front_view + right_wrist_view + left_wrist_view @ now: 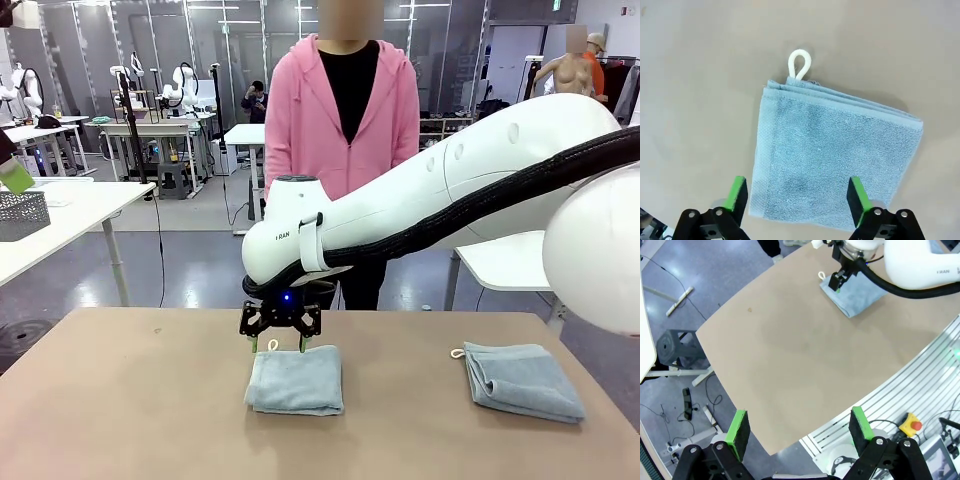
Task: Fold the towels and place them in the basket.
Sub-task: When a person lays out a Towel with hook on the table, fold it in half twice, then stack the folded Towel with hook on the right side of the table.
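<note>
Towels are what matters here: a pale grey-blue terry hand towel, folded to a near square (pixel 296 380), lies on the tan table (pixel 130 400) directly under the right gripper (pixel 279 343), whose green-padded fingers stand wide apart and hold nothing. In the right wrist view the same folded towel (pixel 832 155) spreads just beyond the fingertips, its near edge sitting between the two pads and its white cord loop (pixel 799 63) at the far corner, pointing away from the gripper. The stacked fold edges run along the far side, so the slightly longer axis lies along the line between the fingers, tilted a little.

A second folded grey-blue terry towel (pixel 522 380) rests well apart toward the right arm's own side, its small white loop (pixel 457 353) facing the first towel.

The left gripper (pixel 799 429) hangs wide open and empty over the near table edge, well clear of the towel; the right gripper is plainly the nearer one. In my judgement the coming grasp turns on the fingers dropping straight down to straddle the towel's near edge.

A dark wire-mesh basket (pixel 22 214) stands on a white side table (pixel 90 205), far off toward the left arm's side.

Readable print: only part of the maker's name on the right arm's wrist, too small to read surely. No towel label is legible.
</note>
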Action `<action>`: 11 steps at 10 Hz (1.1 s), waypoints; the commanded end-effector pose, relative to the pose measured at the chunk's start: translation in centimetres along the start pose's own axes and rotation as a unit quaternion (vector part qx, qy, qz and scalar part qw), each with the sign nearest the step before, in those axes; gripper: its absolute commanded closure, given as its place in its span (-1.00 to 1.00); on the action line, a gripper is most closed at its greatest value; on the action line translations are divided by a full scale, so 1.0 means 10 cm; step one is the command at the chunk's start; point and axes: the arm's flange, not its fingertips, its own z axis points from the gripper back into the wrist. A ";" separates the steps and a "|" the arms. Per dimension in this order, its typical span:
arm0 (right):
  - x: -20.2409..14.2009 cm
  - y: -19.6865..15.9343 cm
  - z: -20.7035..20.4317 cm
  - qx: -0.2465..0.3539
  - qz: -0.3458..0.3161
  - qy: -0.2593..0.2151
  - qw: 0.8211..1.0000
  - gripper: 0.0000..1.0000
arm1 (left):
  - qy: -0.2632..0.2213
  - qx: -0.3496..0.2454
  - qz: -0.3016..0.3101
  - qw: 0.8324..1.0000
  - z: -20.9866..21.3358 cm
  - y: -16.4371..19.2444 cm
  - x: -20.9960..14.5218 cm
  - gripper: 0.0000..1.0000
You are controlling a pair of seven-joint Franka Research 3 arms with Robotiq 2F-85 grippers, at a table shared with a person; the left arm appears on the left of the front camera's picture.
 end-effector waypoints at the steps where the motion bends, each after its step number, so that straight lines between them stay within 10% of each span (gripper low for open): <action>1: -0.02 0.05 -0.01 0.001 0.003 0.000 1.000 -1.00 | -0.004 0.001 -0.004 1.000 -0.01 0.01 -0.01 -1.00; 11: -0.02 0.05 -0.01 0.001 0.003 0.000 1.000 -1.00 | -0.004 0.001 -0.004 1.000 -0.01 0.01 -0.01 -1.00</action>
